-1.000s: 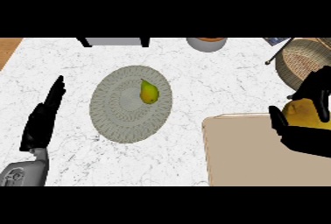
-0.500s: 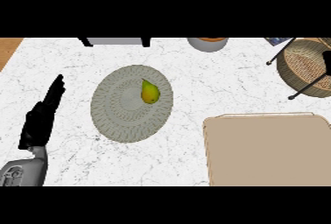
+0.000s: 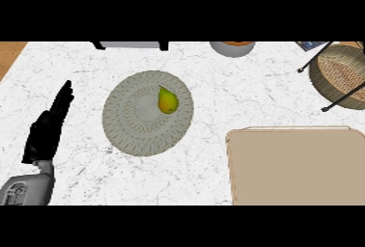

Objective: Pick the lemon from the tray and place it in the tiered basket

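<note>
We see only the left hand (image 3: 49, 130), low at the view's left edge, fingers straight and pressed together, holding nothing, held in the air above the counter (image 3: 214, 62). The right hand isn't in view, so we can't tell its state. The lemon shows nowhere either: the tray (image 3: 296, 166), well to the right of our left hand, has no lemon on it, and what we can see of the tiered basket (image 3: 342, 72), far right and further up from the hand, shows only its woven bowl and black wire legs, cut off by the edge.

Re the next move: w/ lemon and right hand both out of view, our guess is they're together off to the right, near the basket; can't confirm. The basket lies on the right arm's side, so that arm is the nearer one.

Just right of the left hand sits a round grey plate (image 3: 139, 125) w/ a pear (image 3: 167, 100) on it, long axis running up-down, stem end away from us. A cup (image 3: 232, 47) sits further up, partly cropped.

No brands, labels or readable writing anywhere.
</note>
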